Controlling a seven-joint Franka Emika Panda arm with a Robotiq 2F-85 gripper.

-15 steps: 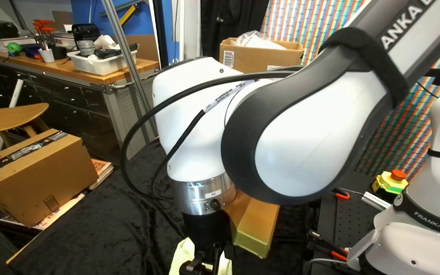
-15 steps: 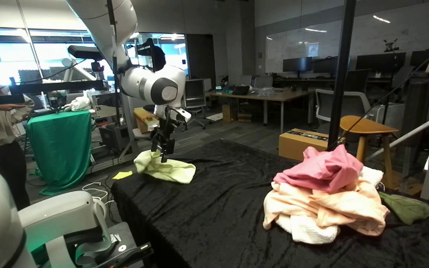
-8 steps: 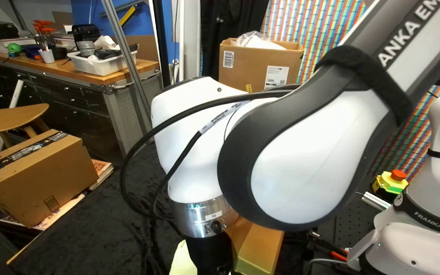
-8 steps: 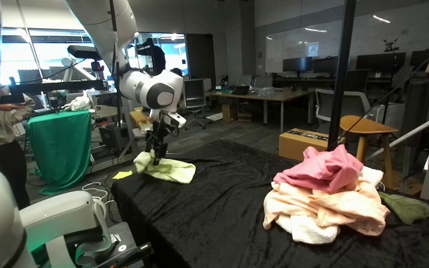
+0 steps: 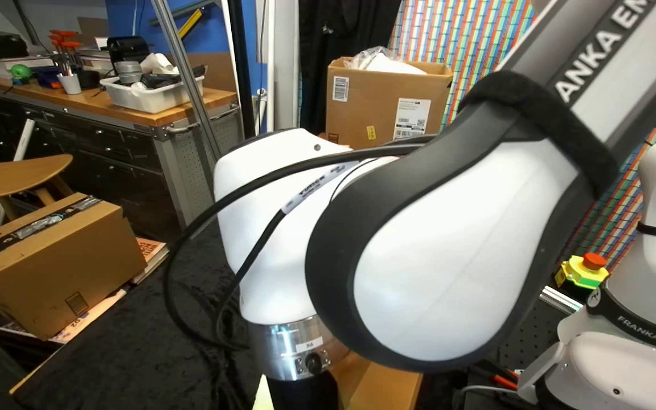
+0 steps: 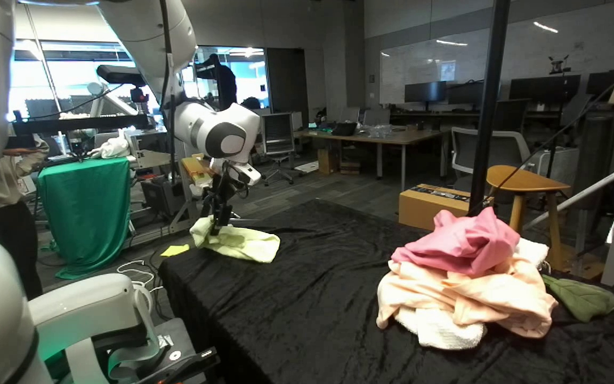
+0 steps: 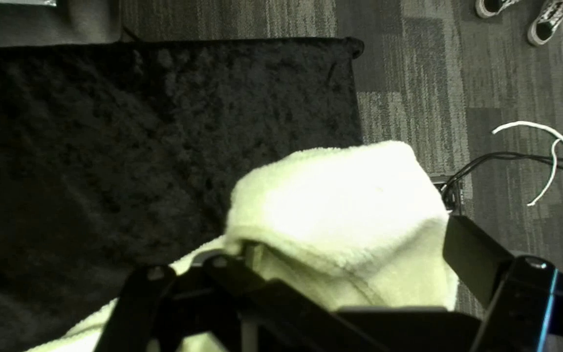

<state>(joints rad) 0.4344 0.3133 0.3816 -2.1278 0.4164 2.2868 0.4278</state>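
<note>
Wrist view: gripper spread wide, fingers either side of a raised fold in the pale green plush towel; cloth sits between them, no pinch visible. Last second: arm edged left in an exterior view, so the fingers went from over the towel's middle to its left bunch. Towel hardly shifted: lies crumpled at far left of the black velvet-draped counter, tail running right. Read: approach looks about complete, but cloth isn't secured; its weight seems to be on the counter. One finger is partly behind cloth, so can't confirm contact on that side. Wrist camera overexposes the towel's top, fold detail there is washed out. In an exterior view the gripper is cut off below frame; only a sliver of towel shows. Near right, well apart, pile unchanged: pink cloth over peach cloth, white towel under, dark green leaf-shaped cloth just beside.
</note>
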